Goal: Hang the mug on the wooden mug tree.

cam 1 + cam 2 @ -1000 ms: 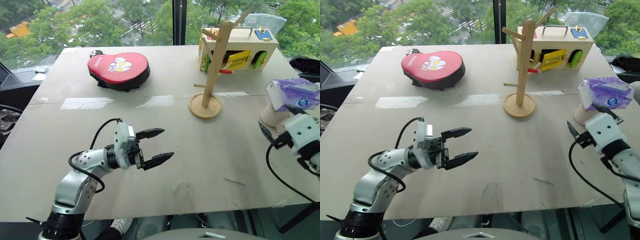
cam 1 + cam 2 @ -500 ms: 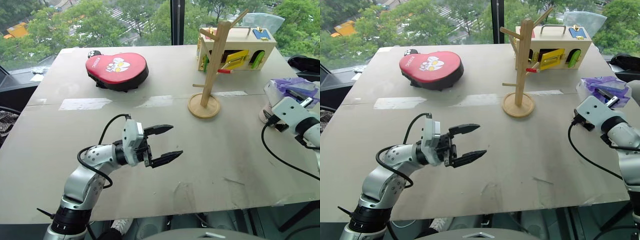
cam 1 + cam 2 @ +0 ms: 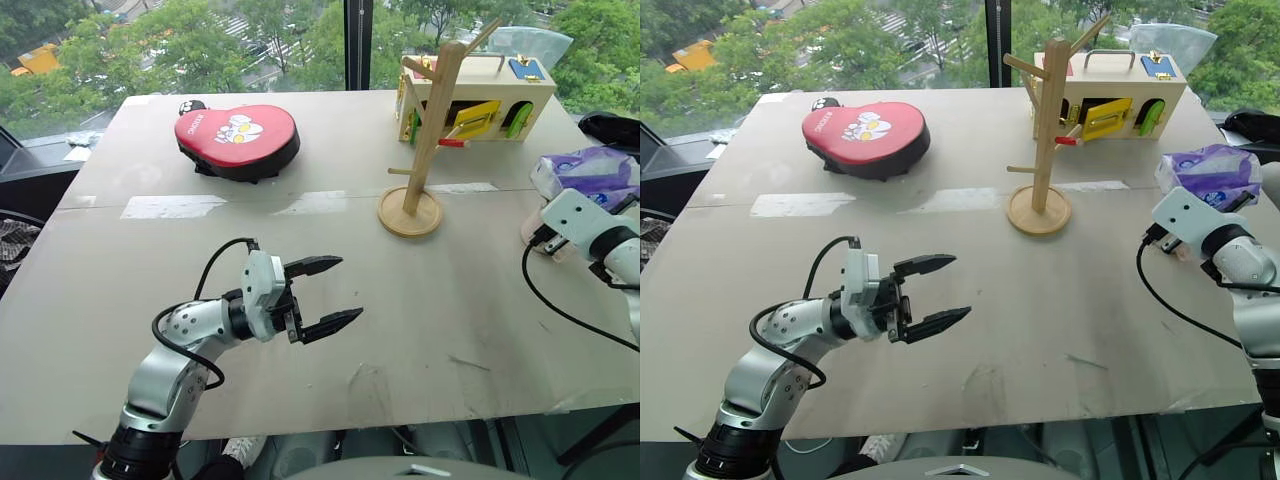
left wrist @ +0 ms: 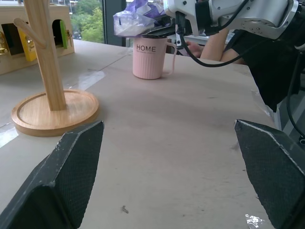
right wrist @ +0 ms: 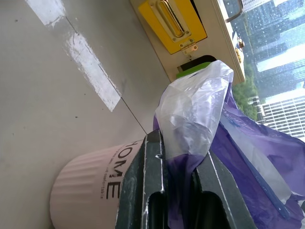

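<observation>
Right gripper closed on packet, mug upright

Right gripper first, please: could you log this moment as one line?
right gripper: shut on plastic packet over mug | left gripper: open, empty | mug tree: bare

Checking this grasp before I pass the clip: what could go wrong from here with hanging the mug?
1. The right gripper is shut with film of the purple-and-white packet pinched between its fingers, right over the mug. A lift may take the packet rather than the mug, or the grip may slip.
2. The mug stands near the right edge of the table, so a bump could push it off.
</observation>
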